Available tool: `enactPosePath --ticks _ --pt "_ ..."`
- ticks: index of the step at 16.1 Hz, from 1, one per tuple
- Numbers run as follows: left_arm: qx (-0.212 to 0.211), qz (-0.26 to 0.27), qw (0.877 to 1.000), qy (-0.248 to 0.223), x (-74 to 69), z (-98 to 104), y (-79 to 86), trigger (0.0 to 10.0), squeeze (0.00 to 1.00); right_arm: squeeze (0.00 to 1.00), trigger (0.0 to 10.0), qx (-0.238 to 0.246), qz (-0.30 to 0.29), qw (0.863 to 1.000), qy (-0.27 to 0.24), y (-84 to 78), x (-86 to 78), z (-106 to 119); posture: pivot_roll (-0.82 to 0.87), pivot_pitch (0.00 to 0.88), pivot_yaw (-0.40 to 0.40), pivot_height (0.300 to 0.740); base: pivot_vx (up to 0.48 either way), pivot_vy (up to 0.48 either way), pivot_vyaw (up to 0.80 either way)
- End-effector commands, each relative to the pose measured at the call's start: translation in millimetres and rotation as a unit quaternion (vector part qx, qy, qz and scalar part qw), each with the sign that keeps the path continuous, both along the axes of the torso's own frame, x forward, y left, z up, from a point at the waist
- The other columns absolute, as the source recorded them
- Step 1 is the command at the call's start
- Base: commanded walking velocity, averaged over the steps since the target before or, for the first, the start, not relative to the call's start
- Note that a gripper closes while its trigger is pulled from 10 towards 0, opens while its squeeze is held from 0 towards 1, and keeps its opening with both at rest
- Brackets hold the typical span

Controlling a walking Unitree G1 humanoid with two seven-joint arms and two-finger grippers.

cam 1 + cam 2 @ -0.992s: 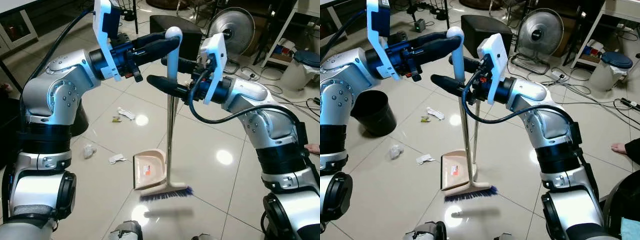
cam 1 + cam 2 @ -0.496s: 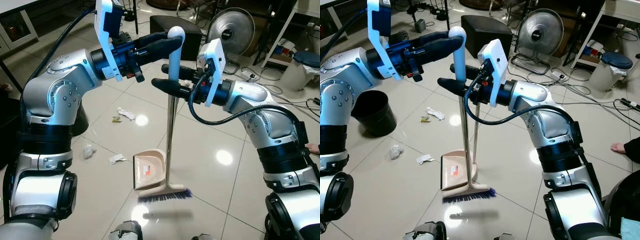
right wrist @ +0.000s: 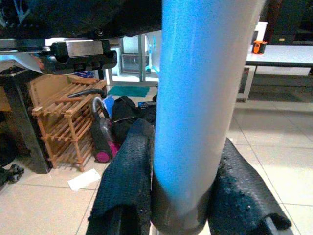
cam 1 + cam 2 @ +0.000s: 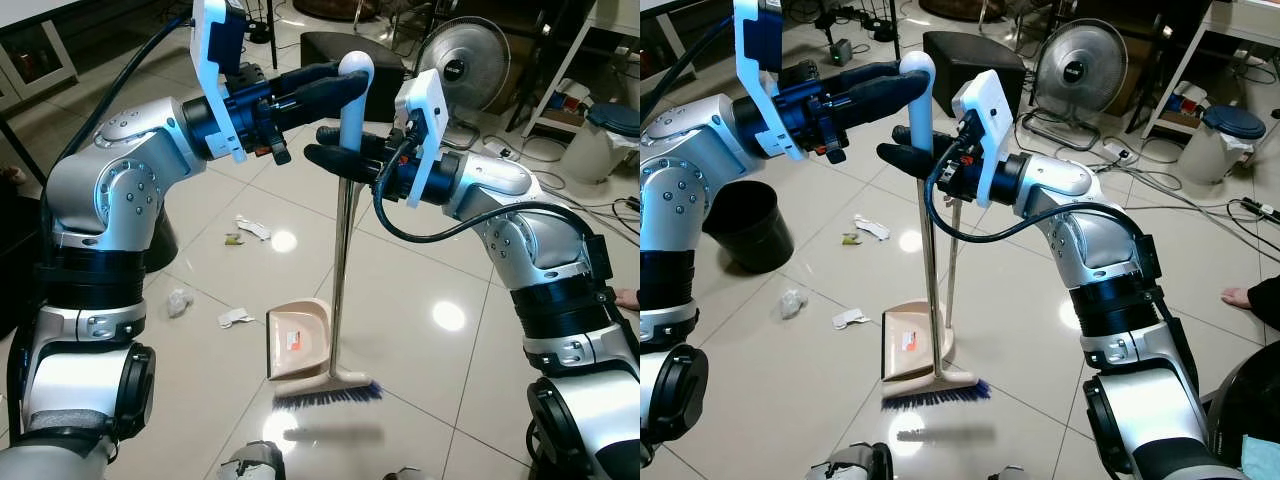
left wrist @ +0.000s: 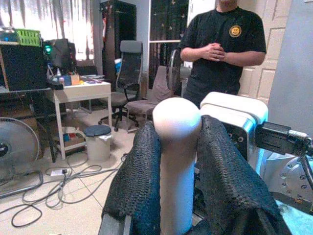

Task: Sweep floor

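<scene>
The broom hangs nearly upright just above the tiles: white-and-blue grip (image 4: 355, 85), metal pole (image 4: 340, 270), blue bristles (image 4: 328, 392) off the floor. My left gripper (image 4: 340, 85) is shut on the rounded top of the grip, whose top (image 5: 176, 127) sits between my black fingers (image 5: 134, 181). Just below, my right gripper (image 4: 335, 155) is shut on the blue grip (image 3: 205, 98). A beige dustpan (image 4: 298, 338) lies right behind the bristles. Paper scraps (image 4: 235, 318) lie to its left, with more of them (image 4: 252, 226) farther off.
A black bin (image 4: 750, 225) stands at the left, beside a crumpled scrap (image 4: 178, 300). A fan (image 4: 462, 62), a black box (image 4: 330, 48), cables (image 4: 520, 150) and a white bin with a blue lid (image 4: 600, 135) crowd the back. A person's foot (image 4: 1240, 296) shows at the right.
My right gripper has hardly moved along the broom handle. The handle top leaned slightly right; the bristles shifted a touch left.
</scene>
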State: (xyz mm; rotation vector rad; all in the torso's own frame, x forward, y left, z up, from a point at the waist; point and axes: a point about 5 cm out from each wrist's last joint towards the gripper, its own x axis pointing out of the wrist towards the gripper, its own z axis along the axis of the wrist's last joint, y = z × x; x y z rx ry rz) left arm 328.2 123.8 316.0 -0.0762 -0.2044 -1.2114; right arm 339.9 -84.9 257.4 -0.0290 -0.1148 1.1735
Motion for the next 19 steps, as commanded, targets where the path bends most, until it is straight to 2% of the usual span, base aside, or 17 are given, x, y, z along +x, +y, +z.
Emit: enactPosePath --ticks 1,8,9,10,19 --pt "-0.003 -0.019 1.000 -0.021 -6.3 9.9 -6.2 0.0 0.00 0.00 0.0 -0.003 0.010 1.000 -0.019 2.9 0.0 8.4 -0.05 0.044 0.015 0.740 0.000 0.000 0.00" --pt "0.009 -0.007 0.999 -0.032 -4.0 8.1 -4.2 0.0 0.00 0.00 0.0 0.002 0.008 1.000 -0.021 1.4 -1.6 8.1 -0.05 0.041 0.021 0.740 0.000 0.000 0.00" --pt "0.008 -0.004 1.000 -0.026 -3.0 6.8 -4.1 8.2 0.00 0.00 0.0 0.004 0.007 1.000 -0.022 1.6 -2.0 8.4 -0.06 0.042 0.033 0.740 0.000 0.000 0.00" --pt "-0.003 -0.011 1.000 -0.010 -2.4 5.7 -4.5 10.0 1.00 0.00 0.0 0.003 0.009 1.000 -0.022 1.9 -3.1 8.1 -0.06 0.041 0.034 0.740 0.000 0.000 0.00" --pt "-0.034 -0.047 0.998 0.002 0.0 6.5 -0.6 10.0 1.00 0.00 0.0 0.002 0.002 1.000 -0.027 -2.6 -3.8 8.1 -0.07 0.009 0.068 0.740 0.000 0.000 0.00"
